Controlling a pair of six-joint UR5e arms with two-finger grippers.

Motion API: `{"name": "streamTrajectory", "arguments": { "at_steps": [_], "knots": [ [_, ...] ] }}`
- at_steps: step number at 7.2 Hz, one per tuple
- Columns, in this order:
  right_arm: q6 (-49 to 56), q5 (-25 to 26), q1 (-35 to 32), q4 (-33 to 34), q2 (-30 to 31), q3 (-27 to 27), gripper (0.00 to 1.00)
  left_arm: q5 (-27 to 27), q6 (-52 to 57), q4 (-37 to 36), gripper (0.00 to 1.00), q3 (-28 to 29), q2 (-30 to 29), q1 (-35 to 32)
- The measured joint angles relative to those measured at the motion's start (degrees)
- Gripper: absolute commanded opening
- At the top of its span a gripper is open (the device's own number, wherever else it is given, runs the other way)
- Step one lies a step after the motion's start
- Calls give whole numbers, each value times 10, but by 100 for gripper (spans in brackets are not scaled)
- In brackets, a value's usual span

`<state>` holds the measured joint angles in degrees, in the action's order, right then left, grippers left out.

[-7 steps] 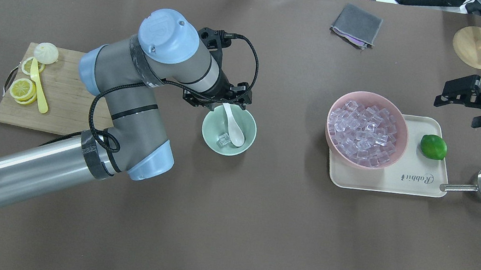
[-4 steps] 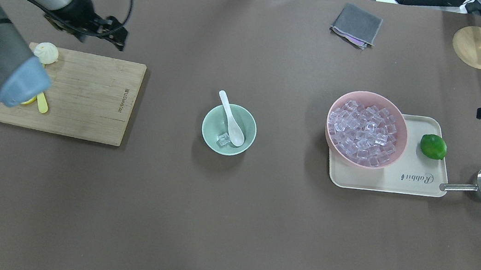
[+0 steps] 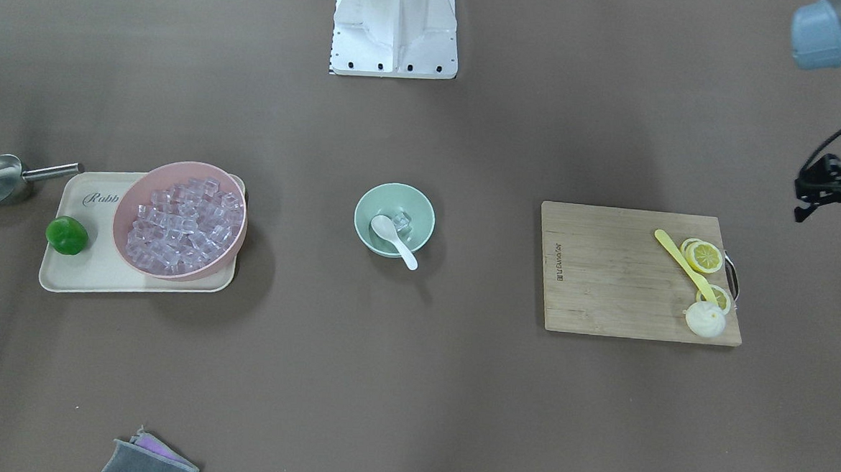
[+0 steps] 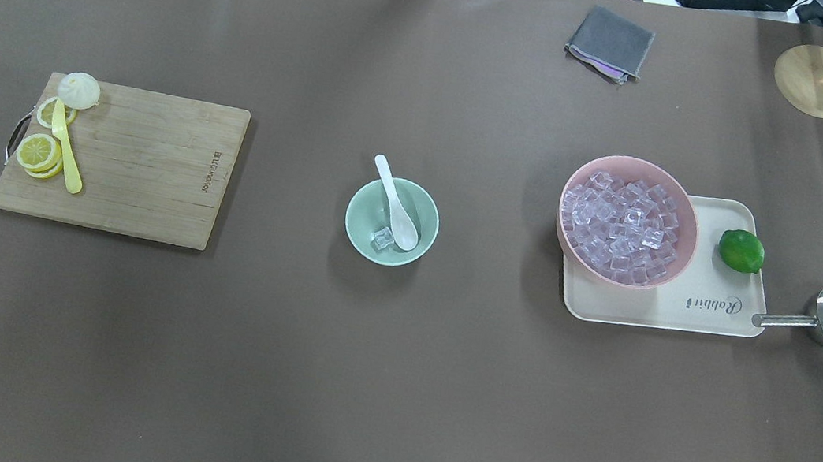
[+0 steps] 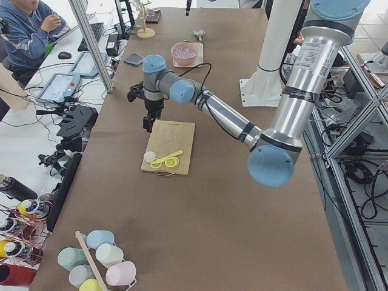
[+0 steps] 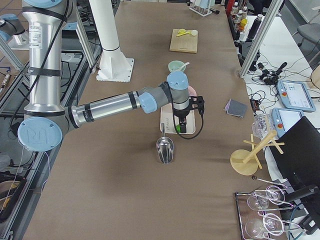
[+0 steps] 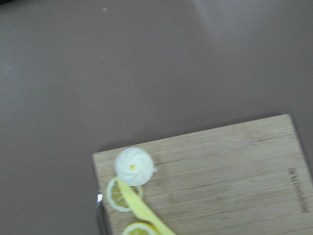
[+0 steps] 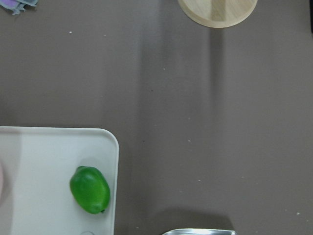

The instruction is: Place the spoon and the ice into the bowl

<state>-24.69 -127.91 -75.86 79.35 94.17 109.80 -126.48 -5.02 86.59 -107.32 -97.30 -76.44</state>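
The spoon (image 4: 398,209) and ice (image 4: 382,239) lie in the bowl (image 4: 366,213), so it looks done; the left tool (image 5: 147,123) and right tool (image 6: 181,130) are both open.

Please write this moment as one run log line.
spoon: in bowl, handle over rim | ice: in bowl | left gripper: beside cutting board, open | right gripper: near tray, open

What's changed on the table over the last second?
The left gripper came off the spoon and swung away to the robot's left, out of the overhead view; the right gripper drew back to the right edge. The spoon and ice stay in the bowl; everything else is unmoved.
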Motion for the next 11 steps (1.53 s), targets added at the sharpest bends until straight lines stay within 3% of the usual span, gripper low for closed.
{"name": "streamTrajectory", "arguments": {
  "at_steps": [3,6,11],
  "knots": [
    [50,-1,-28,-2,10,-23,100,-11,57,80,99,10,103,-25],
    [55,-9,-29,-7,11,-38,100,-22,58,107,99,25,115,-27],
    [54,-36,-30,-9,12,-31,100,-110,61,105,99,53,135,-109]
  ]
}}
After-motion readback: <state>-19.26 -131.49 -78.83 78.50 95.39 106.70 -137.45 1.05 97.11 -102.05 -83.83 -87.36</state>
